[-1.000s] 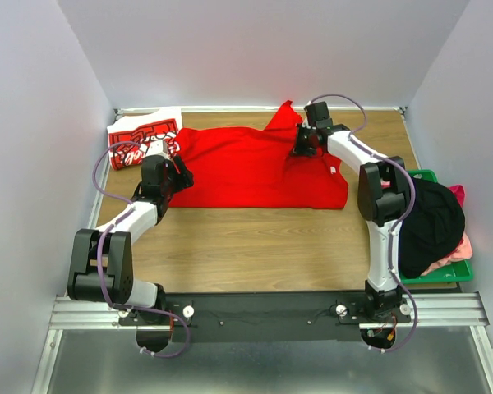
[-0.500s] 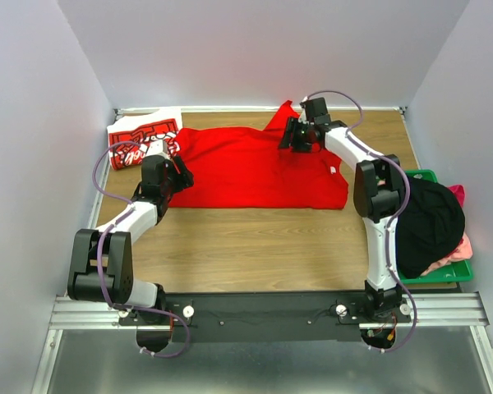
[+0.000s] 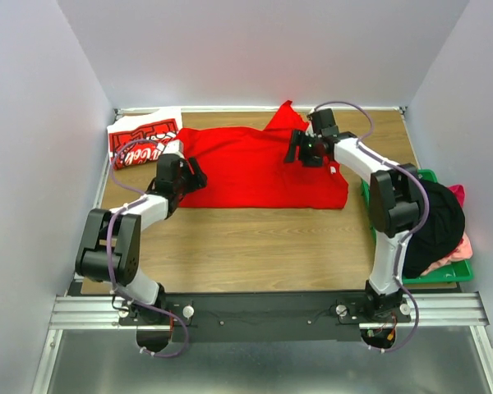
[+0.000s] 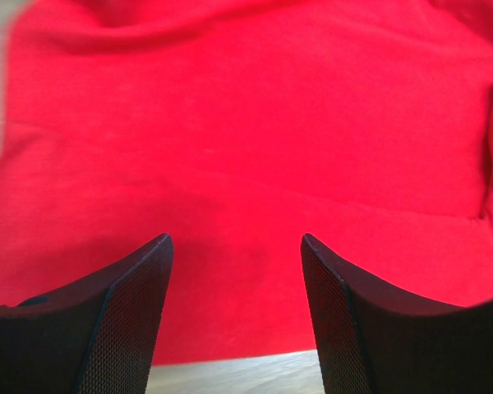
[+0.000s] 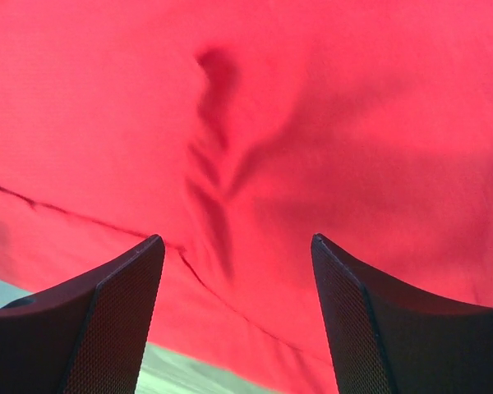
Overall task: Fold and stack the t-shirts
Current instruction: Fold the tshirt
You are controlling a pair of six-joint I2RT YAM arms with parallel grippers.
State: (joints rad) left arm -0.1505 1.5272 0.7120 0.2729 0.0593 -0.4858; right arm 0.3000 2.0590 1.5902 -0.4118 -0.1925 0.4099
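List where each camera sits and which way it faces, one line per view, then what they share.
Top external: high behind the bases, looking down at the table, the red shirt, left arm and right arm.
Left wrist: on the left gripper, facing the shirt's edge; both fingers show, apart.
Right wrist: on the right gripper, facing wrinkled shirt cloth; both fingers show, apart.
Shared: all three see the red shirt.

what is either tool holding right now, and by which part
Nothing is held. The left tool and the right tool are both open over the plain red t-shirt, and cloth shows unpinched in the gap between each one's fingers.
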